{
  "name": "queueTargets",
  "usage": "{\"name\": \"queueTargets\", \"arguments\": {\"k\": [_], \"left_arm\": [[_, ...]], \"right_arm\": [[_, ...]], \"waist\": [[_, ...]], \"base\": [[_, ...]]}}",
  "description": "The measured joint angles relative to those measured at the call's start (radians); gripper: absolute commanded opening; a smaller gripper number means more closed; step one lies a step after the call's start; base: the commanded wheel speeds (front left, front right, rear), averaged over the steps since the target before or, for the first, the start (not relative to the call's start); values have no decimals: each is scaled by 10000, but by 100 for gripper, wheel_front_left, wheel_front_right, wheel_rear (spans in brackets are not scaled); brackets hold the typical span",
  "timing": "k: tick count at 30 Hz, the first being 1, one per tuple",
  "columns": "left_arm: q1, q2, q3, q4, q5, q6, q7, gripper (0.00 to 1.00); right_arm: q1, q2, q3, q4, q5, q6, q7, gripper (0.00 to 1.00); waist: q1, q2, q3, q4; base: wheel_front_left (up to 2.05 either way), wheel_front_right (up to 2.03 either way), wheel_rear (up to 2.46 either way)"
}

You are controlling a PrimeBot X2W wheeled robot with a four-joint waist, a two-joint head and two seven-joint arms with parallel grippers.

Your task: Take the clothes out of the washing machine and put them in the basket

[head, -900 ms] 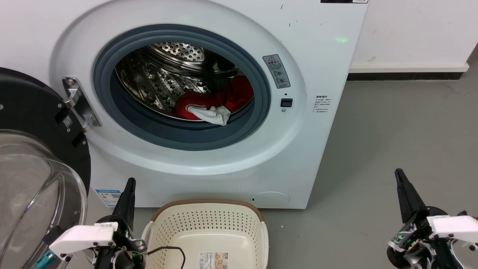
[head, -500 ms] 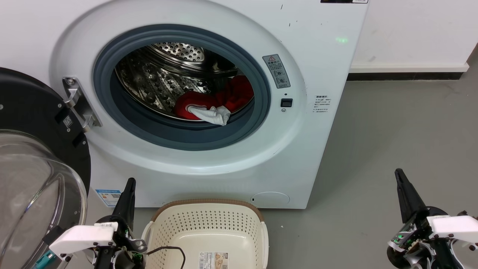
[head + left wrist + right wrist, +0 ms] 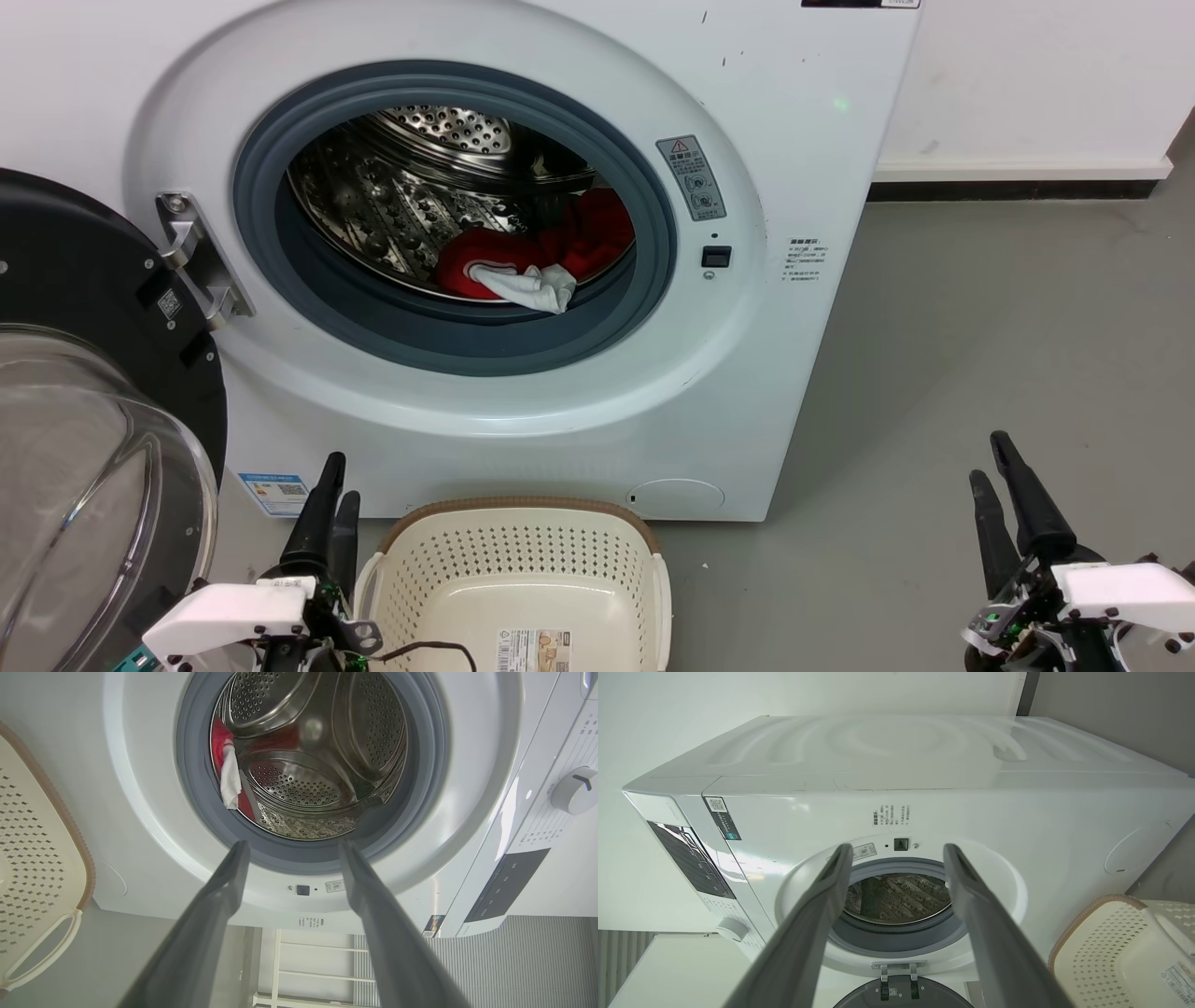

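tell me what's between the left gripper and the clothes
In the head view, the washing machine's white front and its grey porthole rim lie between the left gripper and the clothes; the porthole opening itself is unobstructed.

Red and white clothes (image 3: 546, 261) lie in the open washing machine (image 3: 766, 308); basket (image 3: 523, 569) empty.

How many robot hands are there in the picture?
2. The left hand is at the lower left, next to the laundry basket. The right hand is at the lower right, above the grey floor. Both are open and hold nothing.
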Motion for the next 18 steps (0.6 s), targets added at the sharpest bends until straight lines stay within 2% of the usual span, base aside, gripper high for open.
{"name": "queueTargets", "arguments": {"k": [7,18], "left_arm": [[-2,-2,-86,-337,895,0,-320,100],[-33,2,-311,-894,2936,0,-800,100]], "right_arm": [[76,4,25,-282,-1097,0,-328,100],[281,8,10,-917,-3766,0,-803,100]], "waist": [[0,0,4,-5],[0,0,8,-25]], "base": [[0,0,0],[0,0,0]]}}
